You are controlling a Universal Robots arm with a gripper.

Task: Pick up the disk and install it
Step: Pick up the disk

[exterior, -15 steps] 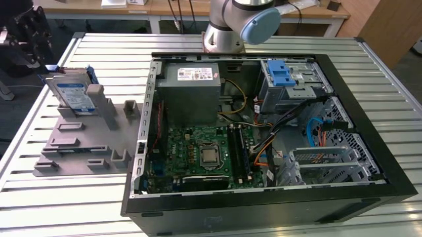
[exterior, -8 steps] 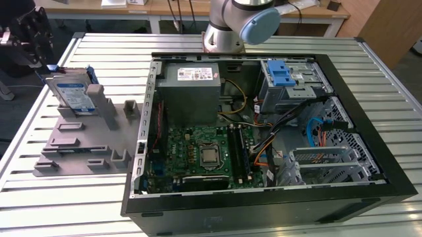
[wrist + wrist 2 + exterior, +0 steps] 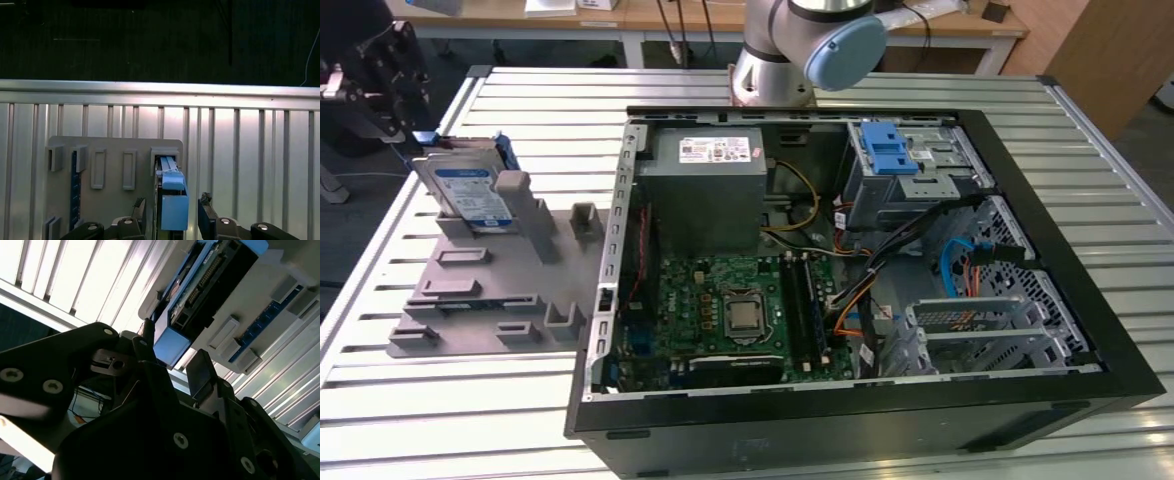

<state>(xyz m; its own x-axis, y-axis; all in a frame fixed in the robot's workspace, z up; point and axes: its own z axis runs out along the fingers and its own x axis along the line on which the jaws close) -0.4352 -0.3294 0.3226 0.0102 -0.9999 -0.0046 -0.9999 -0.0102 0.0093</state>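
1. Disk [image 3: 467,190] stands on edge in a slot of grey fixture [image 3: 480,290], far end, at the exterior view's left of slatted surface [image 3: 1107,170].
2. In first wrist view we see hand [image 3: 172,206] open: one finger [image 3: 206,211] each side of disk w/ small gaps, nothing gripped.
3. Open PC case [image 3: 854,425] sits just beside fixture, on the exterior view's right.

Disk [image 3: 464,190] rails of blue plastic, holder [image 3: 480,290] matt grey, perhaps plastic, table [image 3: 1121,190] ribbed metal.
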